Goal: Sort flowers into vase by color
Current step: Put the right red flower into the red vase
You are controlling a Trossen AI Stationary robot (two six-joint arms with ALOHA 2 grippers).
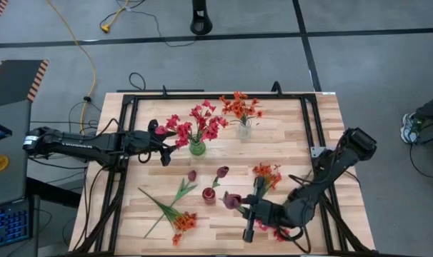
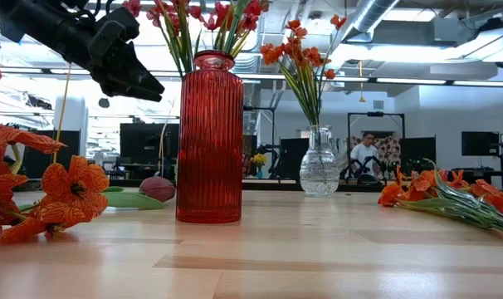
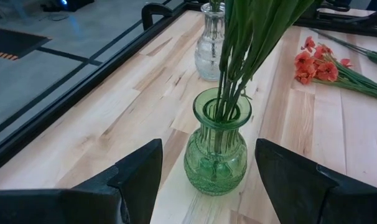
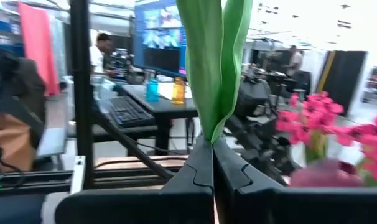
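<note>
Right pincer [image 1: 243,208] at near worktop [image 1: 302,121] edge, clenched on a maroon tulip [image 1: 232,200]; stalk hidden by arm. Left pincer [image 1: 163,146] released, just left of green vase [image 1: 196,148] w/ pink flowers [image 1: 198,123]. Orange flowers [image 1: 239,106] in clear vase [image 1: 244,129], far side.

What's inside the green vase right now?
The green vase holds a bunch of green stalks topped with pinkish-red flowers. Through the ribbed glass the stalk ends blur, so water cannot be confirmed.
</note>
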